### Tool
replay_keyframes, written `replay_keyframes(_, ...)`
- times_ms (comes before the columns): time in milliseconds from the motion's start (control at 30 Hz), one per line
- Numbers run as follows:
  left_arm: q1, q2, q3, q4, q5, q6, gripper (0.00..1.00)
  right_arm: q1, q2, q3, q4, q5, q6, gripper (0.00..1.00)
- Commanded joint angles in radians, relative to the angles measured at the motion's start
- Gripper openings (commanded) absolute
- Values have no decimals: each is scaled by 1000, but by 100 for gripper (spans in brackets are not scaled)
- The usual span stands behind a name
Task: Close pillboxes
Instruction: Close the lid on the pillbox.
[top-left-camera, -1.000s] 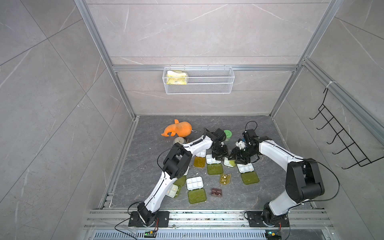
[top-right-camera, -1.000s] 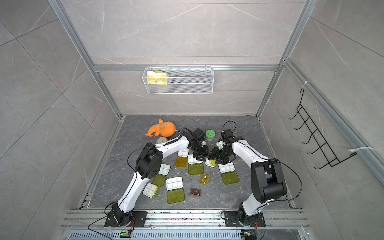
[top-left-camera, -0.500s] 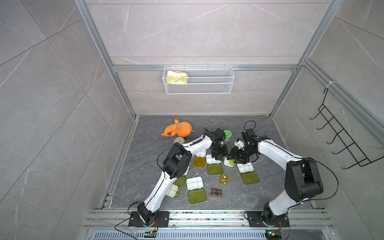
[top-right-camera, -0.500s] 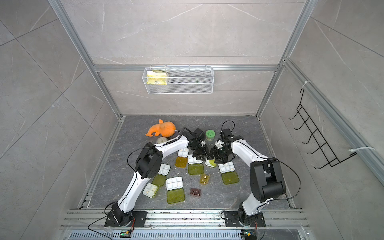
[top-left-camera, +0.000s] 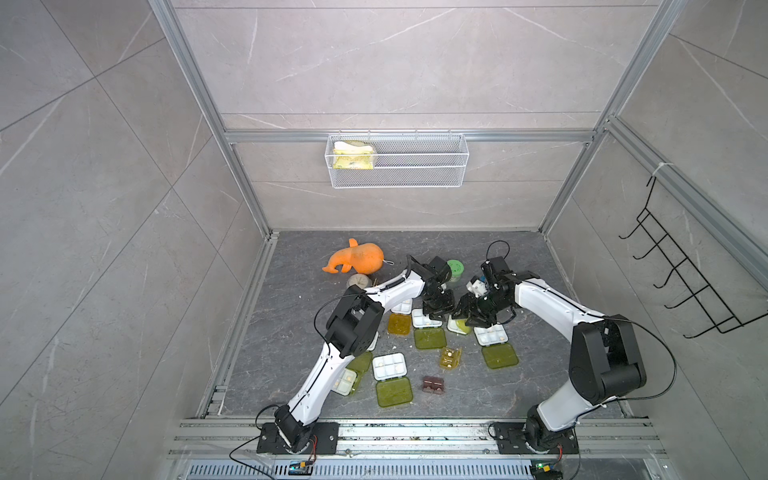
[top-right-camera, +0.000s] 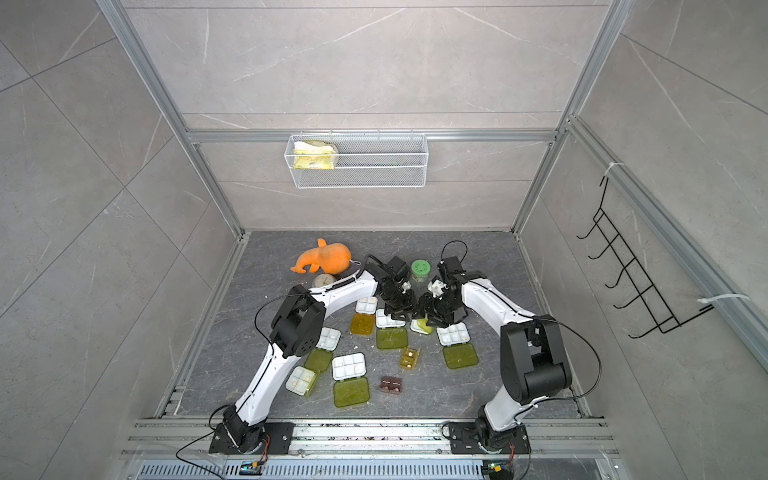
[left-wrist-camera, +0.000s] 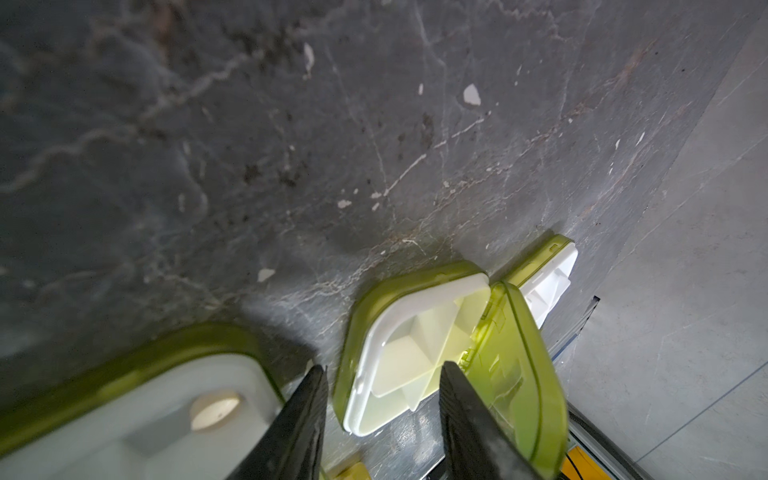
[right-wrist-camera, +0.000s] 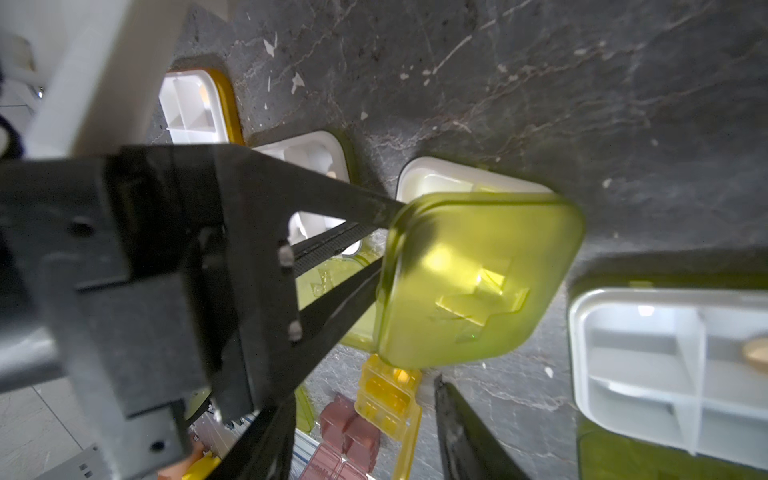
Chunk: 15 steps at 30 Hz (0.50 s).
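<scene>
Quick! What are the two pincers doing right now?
Left pincer: open, tips at the half-shut pillbox lid.
Right pincer: open, holding nothing.

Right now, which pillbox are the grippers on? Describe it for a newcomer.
Find the green-lidded jar at the back. Just in front, between the left gripper and right gripper, sits a white pillbox. Only its yellow-green lid stands half-raised; neighbours' lie flat.

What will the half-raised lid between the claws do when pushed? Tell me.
Probably swings down on its hinge: the lid stands half-raised over its tray. Likely light, thin translucent plastic. The tray may skid on the smooth floor.
</scene>
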Motion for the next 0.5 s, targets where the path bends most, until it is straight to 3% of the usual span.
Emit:
replay_keyframes(0,-8,-54,9,-38,3,33,46,3,-14,27,25,-9,21,56)
replay_keyframes(467,13,-108,1,-56,-31,50,46,3,-26,25,39,-11,23,56)
